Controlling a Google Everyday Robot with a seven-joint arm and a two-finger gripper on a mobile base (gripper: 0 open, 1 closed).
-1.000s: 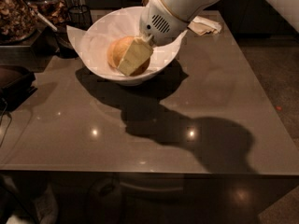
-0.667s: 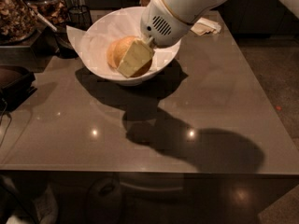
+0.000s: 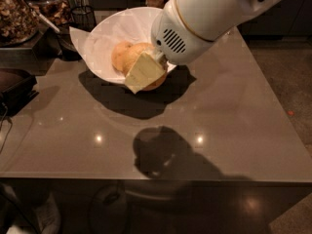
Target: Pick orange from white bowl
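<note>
The white bowl (image 3: 119, 26), lined with crinkled paper, stands at the back of the brown table. My gripper (image 3: 142, 77) hangs over the bowl's front rim, shut on the yellow-orange orange (image 3: 138, 49). One pale finger (image 3: 144, 71) lies across the front of the fruit and the other finger is hidden behind it. The orange overlaps the rim and its lower edge shows just past it. A second, rounder fruit (image 3: 120, 55) rests in the bowl to the left of the held one. The white wrist housing (image 3: 195, 18) reaches in from the upper right.
A jar of dark dried pieces (image 3: 14, 13) and a wire holder (image 3: 83, 16) stand at the back left. A black tray (image 3: 14, 89) sits at the left edge. The table's front edge (image 3: 146, 179) runs across the bottom, with floor to the right.
The gripper has moved up and right with the orange, from inside the bowl to over its front rim. The second fruit now shows in the bowl.
</note>
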